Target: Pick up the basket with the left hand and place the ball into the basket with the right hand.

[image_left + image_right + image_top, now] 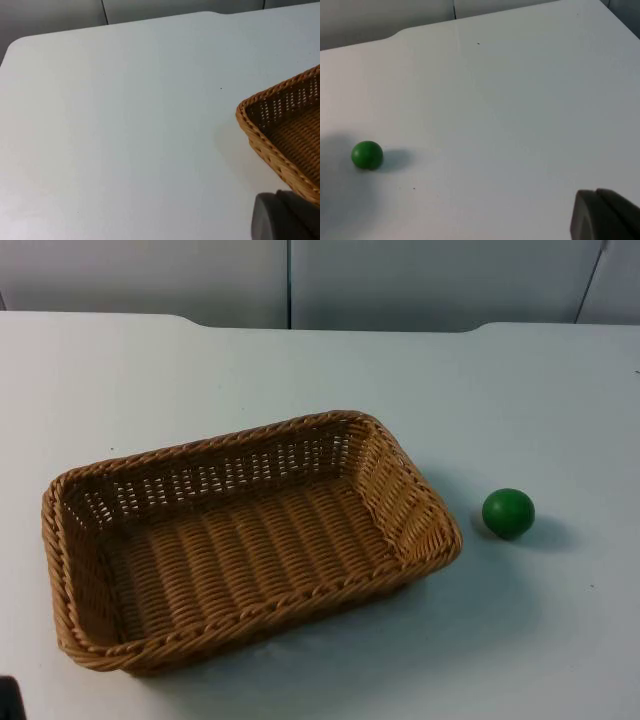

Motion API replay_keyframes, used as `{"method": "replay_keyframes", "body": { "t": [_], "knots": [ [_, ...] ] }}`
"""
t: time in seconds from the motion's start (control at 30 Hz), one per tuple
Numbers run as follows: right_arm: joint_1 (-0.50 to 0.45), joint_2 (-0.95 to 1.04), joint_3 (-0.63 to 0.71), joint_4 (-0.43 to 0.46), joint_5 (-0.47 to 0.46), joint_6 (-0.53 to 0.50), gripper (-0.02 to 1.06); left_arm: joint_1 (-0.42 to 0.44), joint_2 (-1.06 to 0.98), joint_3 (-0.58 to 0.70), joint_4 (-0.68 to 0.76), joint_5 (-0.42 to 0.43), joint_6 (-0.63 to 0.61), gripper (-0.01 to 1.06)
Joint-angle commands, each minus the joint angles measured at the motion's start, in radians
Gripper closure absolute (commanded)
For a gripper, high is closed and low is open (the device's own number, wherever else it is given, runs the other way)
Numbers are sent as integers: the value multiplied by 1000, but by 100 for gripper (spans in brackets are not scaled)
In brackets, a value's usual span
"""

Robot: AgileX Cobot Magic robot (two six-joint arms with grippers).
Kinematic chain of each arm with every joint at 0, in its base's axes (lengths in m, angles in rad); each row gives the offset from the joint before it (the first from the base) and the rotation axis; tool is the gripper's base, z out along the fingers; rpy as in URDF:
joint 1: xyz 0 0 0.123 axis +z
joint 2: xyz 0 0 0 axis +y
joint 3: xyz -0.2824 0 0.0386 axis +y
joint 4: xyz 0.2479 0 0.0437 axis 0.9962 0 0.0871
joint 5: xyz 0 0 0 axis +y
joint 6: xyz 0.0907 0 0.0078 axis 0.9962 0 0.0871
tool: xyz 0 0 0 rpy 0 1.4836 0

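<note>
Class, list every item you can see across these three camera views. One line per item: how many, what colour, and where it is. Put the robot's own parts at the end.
basket: one, tan woven wicker, rectangular, empty, resting on the table left of centre in the top view; one corner of it appears in the left wrist view.
ball: one, green, on the table to the right of the basket and apart from it; also in the right wrist view.
table: one, white, under both items.
partition wall: one, grey, behind the table's far edge.
left gripper: one, black, beside the basket's corner, moving slowly.
right gripper: one, black, well away from the ball, waiting.
</note>
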Motion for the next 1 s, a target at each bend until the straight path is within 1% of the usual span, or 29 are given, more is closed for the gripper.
{"method": "replay_keyframes", "body": {
  "t": [0.0,0.07,0.13,0.2,0.23,0.27,0.3,0.37,0.4,0.47,0.57,0.6,0.67,0.77,0.8,0.9,0.93,0.97],
  "knots": [
    [-7,-5,5,-4,-9,0,105,-11,-4,5,-6,-10,-3,105],
    [-7,-5,5,-4,-9,0,105,-18,-4,5,-17,-10,-3,105],
    [-7,-5,5,-4,-9,0,105,-23,-4,-3,-82,-12,-32,105],
    [-7,-5,5,-4,-9,0,105,-23,40,-23,-227,9,-49,105],
    [-7,-5,5,-4,-9,0,105,-23,40,-23,-227,9,-49,105],
    [-7,-5,5,-4,-9,0,105,-23,77,-32,-303,13,-49,105],
    [-7,-5,5,-4,-9,0,105,-23,155,-38,-426,13,-49,105],
    [-7,-5,5,-4,-9,0,105,-23,264,-39,-526,10,-49,105],
    [-7,-5,5,-4,-9,0,105,-23,264,-39,-526,10,-49,105],
    [-7,-5,5,-4,-9,0,105,-23,391,-39,-564,-1,-44,105],
    [-7,-5,5,-4,-9,0,105,-23,574,-39,-579,-40,5,105],
    [-7,-5,5,-4,-9,0,105,-23,574,-39,-579,-40,5,105],
    [-7,-5,5,-4,-9,0,105,-23,690,-39,-596,-57,21,105],
    [-7,-5,5,-4,-9,0,105,-23,875,-39,-671,-82,85,105],
    [-7,-5,5,-4,-9,0,105,-23,875,-39,-671,-82,85,105],
    [-7,-5,5,-4,-9,0,105,-23,1047,-39,-774,-117,204,105],
    [-7,-5,5,-4,-9,0,105,-23,1047,-39,-774,-117,204,105],
    [-7,-5,5,-4,-9,0,105,-23,1092,-39,-801,-128,238,105]
  ]
}}
